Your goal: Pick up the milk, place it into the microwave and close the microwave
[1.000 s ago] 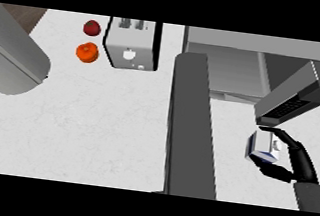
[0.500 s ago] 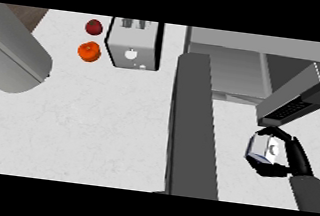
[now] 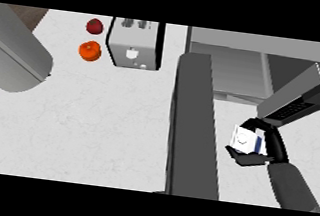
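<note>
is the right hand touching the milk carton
Touching. The head view shows the right hand with its fingers curled round the milk carton.

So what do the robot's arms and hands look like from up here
The left forearm is a thick, smooth, light grey cylinder with a rounded end; no hand shows on it. The right forearm is a darker grey tube ending in a black hand with slim, jointed fingers. No cables or markings show.

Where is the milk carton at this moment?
In the head view the milk carton is at the right, held in the right hand, just below the microwave and right of its open door.
</note>
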Controlling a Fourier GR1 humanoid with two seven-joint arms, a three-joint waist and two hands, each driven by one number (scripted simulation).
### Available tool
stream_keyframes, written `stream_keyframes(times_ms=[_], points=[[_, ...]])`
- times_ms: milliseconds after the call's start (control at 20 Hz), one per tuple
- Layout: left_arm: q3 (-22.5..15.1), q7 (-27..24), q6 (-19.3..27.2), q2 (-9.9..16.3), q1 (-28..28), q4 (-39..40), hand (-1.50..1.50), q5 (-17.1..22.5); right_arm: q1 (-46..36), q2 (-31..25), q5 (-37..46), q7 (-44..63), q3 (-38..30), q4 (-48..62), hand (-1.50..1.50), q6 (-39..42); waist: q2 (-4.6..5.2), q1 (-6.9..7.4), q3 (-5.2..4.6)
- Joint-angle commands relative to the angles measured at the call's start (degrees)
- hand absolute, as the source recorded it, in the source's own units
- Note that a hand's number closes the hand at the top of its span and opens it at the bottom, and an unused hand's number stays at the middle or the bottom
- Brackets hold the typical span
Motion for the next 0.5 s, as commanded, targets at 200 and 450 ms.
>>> stream_keyframes(times_ms=[200,450], points=[[1.67,1.54,-0.23,0.15,-3.59,3.5,-1.5,1.25,-2.15,3.63,-1.11,-7.95,1.66,-0.77,1.5,9.29,-0.27,-1.55,0.24],[3.7,2.27,-1.09,-0.17,-0.94,0.93,-1.5,2.5,-3.28,4.12,-0.43,-3.64,4.56,-7.32,1.5,7.16,-0.64,-2.02,0.16]])
